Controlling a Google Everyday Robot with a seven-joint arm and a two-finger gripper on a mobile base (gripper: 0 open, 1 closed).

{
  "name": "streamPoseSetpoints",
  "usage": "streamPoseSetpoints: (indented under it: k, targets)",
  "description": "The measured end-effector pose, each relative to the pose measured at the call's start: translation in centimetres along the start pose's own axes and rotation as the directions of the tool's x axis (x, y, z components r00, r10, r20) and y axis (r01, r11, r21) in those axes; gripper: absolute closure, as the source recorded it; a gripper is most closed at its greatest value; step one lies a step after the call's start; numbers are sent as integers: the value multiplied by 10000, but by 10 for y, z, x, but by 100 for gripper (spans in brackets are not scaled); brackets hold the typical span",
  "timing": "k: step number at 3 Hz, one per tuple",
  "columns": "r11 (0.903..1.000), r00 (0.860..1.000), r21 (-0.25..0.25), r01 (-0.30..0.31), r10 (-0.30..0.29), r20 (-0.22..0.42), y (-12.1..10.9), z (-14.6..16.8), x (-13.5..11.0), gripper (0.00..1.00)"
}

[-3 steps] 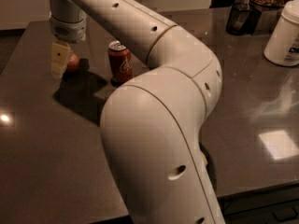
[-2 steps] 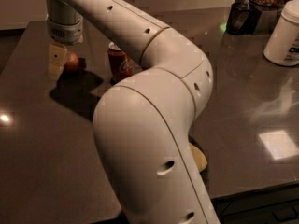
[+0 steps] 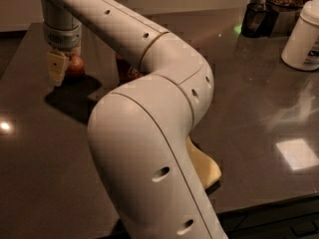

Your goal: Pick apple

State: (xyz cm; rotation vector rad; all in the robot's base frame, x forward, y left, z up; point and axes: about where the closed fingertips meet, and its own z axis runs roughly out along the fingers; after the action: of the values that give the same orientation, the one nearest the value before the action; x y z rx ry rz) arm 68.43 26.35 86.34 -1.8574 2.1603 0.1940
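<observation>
The apple (image 3: pixel 76 66), small, round and red-orange, sits on the dark table at the far left. My gripper (image 3: pixel 64 66) hangs down over it from the arm's wrist. One pale yellow finger (image 3: pixel 56 67) stands just left of the apple, close against it. The other finger is hidden behind the apple and the wrist. A red cola can (image 3: pixel 127 71) stands to the right of the apple, mostly hidden behind my arm.
My large white arm (image 3: pixel 149 133) fills the middle of the view. A white canister (image 3: pixel 304 36) and a dark container (image 3: pixel 256 19) stand at the back right. A yellow object (image 3: pixel 202 166) lies partly under my arm near the table's front edge (image 3: pixel 269 198).
The arm has swung left and lower, now covering most of the cola can. The gripper has stayed at the apple.
</observation>
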Motion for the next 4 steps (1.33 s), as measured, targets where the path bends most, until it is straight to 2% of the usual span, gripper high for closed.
streamPoseSetpoints:
  k: [1,2,3,4]
  targets:
    - [9999,10000,-163,24,-22,95,3,-3,-4,54]
    - [9998,9997,-161,146,-143,202,2,-13,-3,77]
    - [9941,9923,-1,1087,-1085,598,19,-54,-5,100]
    - [9732,9662,-33,2298,-2277,1210,51,-104,-9,100]
